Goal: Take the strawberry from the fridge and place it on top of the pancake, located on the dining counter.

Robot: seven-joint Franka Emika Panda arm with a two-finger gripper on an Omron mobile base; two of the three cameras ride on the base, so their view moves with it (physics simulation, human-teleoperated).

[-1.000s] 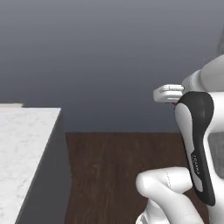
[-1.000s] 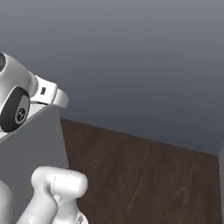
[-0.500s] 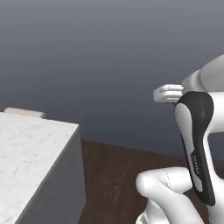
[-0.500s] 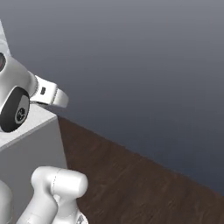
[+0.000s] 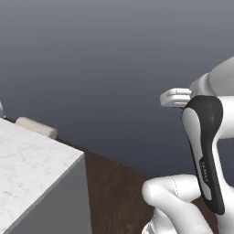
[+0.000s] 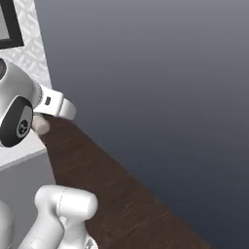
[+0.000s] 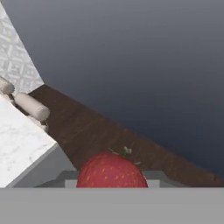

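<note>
Your pincer is clenched on the strawberry, carried above dark wood floor. The marble table lies to the left; a beige stool, apparently, stands beside it.

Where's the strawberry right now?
In the hand view the strawberry sits bottom center, held in the gripper, right of the dining counter corner.

One strawberry was in the hand view. One dining counter with a white marble top was there, corner showing. Stools: two beige ones counted in the hand view, second cut off at the edge. One framed picture was on the patterned wall.
</note>
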